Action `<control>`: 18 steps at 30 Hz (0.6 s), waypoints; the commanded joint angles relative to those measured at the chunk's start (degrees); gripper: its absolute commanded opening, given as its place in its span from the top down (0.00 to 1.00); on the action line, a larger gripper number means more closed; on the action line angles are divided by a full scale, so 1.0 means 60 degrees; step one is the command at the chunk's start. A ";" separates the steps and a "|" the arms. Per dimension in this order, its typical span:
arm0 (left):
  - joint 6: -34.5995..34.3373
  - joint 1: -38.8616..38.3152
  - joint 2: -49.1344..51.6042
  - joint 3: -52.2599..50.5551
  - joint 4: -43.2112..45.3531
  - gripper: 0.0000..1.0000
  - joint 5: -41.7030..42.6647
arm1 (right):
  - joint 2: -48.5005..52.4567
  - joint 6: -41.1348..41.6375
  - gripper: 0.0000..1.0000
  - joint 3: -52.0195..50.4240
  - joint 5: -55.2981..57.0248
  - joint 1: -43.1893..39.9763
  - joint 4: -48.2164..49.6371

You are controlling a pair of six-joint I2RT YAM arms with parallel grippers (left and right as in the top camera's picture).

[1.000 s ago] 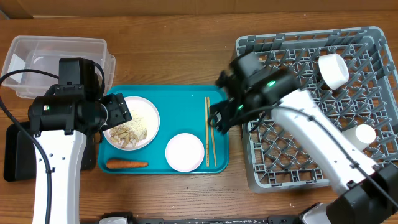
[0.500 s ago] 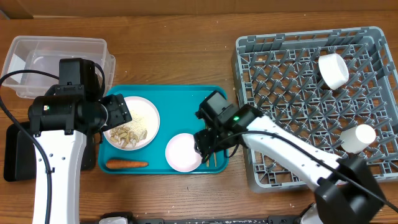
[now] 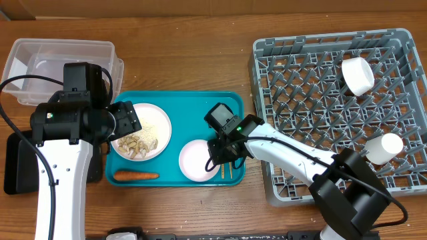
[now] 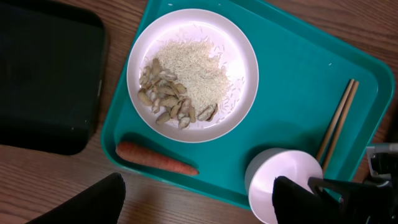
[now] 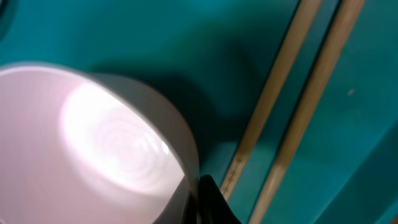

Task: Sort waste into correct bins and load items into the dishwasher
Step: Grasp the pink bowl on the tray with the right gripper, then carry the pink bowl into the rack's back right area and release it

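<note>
The right gripper [image 3: 223, 156] is low over the teal plastic tray [image 3: 193, 107], and its jaws are pressed together. It stands at the right edge of the small round white bowl [image 3: 197, 161]. In the right wrist view one dark finger [image 5: 211, 202] lies against the outer wall of this bowl, just under the rim. I cannot tell if the rim is really pinched between the jaws. Just beside the finger, on the side away from the bowl, lie the two pale wooden chopsticks [image 5: 256, 124], parallel and close together on the tray floor.

The left gripper [image 4: 196, 205] hangs above the left half of the same tray. Its jaws are spread wide and nothing is between them. Below it is the round white plate [image 4: 193, 71], which carries a heap of white rice [image 4: 199, 68] and, touching the heap, tan food scraps [image 4: 165, 102]. The orange carrot [image 4: 155, 158] lies flat on the tray near the plate, between it and the front rim.

To the left of the teal tray, the flat black rectangular tray [image 3: 17, 163] rests on the wooden table [image 3: 180, 67]. The clear rectangular plastic tub [image 3: 40, 60] is behind it.

The large grey plastic dish rack [image 3: 333, 37] stands right of the teal tray. Inside it, a second white bowl [image 3: 358, 75] lies tilted among the pegs near the back. A small white cup [image 3: 385, 147] leans at the right side.
</note>
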 commanded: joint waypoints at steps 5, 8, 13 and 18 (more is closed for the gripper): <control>-0.0095 0.0051 0.0051 0.0102 0.0004 0.22 -0.0091 | -0.0535 0.0000 0.96 0.1479 0.1056 -0.0645 -0.0922; -0.0095 0.0051 0.0051 0.0102 0.0000 0.22 -0.0091 | -0.1078 0.0000 0.96 0.2579 0.2572 -0.1169 -0.1778; -0.0095 0.0051 0.0051 0.0102 0.0007 0.22 -0.0095 | -0.2069 0.0004 0.96 0.3741 0.7362 -0.2357 -0.2918; -0.0095 0.0051 0.0051 0.0102 0.0007 0.22 -0.0091 | -0.2331 0.0164 0.96 0.3734 1.1559 -0.3646 -0.3344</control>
